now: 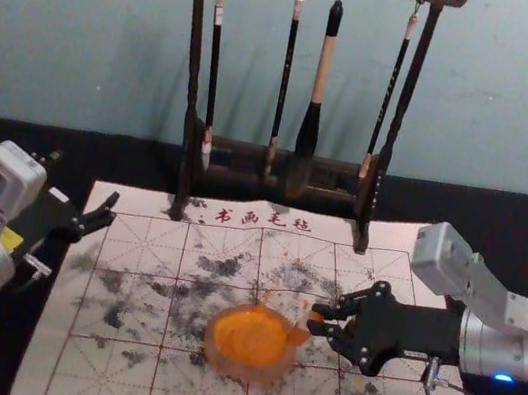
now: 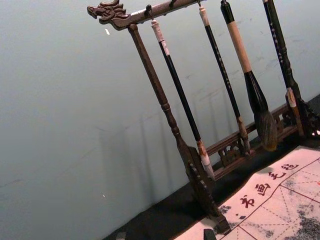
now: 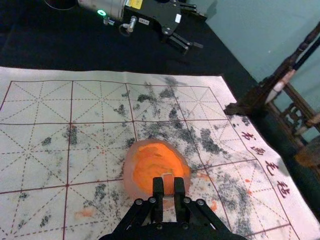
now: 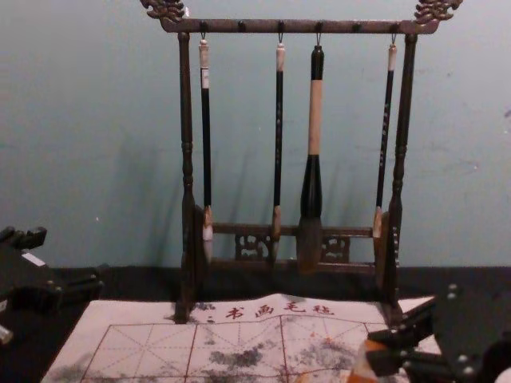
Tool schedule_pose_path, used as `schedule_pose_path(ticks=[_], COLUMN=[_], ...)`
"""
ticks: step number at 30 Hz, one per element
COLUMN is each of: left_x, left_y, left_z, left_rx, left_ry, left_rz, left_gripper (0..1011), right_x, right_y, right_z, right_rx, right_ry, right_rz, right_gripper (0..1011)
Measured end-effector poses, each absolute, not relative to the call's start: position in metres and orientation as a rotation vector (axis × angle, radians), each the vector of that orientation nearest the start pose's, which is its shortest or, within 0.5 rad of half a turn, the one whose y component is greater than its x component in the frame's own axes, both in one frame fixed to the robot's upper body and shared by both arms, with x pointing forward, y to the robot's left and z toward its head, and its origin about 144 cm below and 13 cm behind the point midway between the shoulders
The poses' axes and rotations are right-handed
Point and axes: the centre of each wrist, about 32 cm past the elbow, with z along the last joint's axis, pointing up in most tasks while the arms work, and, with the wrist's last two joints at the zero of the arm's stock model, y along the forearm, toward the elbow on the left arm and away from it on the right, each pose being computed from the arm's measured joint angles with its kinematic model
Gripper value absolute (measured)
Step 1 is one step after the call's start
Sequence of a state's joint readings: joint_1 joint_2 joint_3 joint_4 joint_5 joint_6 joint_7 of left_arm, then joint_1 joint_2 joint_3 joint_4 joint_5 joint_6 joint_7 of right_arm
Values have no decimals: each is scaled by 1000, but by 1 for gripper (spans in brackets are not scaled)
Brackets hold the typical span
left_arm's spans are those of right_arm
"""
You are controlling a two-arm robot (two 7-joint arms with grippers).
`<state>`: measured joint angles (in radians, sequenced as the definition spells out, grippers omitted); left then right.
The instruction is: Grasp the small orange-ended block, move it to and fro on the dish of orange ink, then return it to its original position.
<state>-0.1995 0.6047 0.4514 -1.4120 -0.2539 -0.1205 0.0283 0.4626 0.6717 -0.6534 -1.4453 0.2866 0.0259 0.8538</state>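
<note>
The right end effector (image 1: 318, 322) is holding the block (image 1: 298, 335) between its fingertips, at the right edge of the dish (image 1: 215, 354). The left end effector (image 1: 83, 186) is wide, near the left edge of the mat (image 1: 113, 375). Behind the dish stands the rack (image 1: 199, 55) with brushes (image 1: 324, 61). The chest view shows the block tilted.

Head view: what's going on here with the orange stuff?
The robot's right gripper holds the orange-ended block between its fingers, at the right-hand edge of the dish of orange ink. Whether the block touches the ink is hard to tell. The left gripper is open, by the left edge of the mat.
</note>
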Motion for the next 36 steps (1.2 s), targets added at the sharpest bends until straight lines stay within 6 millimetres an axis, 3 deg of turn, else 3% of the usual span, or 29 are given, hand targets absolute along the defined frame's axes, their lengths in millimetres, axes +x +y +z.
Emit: schedule_pose_path(ticks=[36], left_x=[489], left_y=[310], left_z=[1140], left_rx=[304], left_ry=[-285], left_rz=[1248], left_gripper=[1001], right_x=[561], right_y=[-247], right_z=[1210], right_rx=[-542], right_ry=[-203], right_rz=[-183], right_gripper=[104])
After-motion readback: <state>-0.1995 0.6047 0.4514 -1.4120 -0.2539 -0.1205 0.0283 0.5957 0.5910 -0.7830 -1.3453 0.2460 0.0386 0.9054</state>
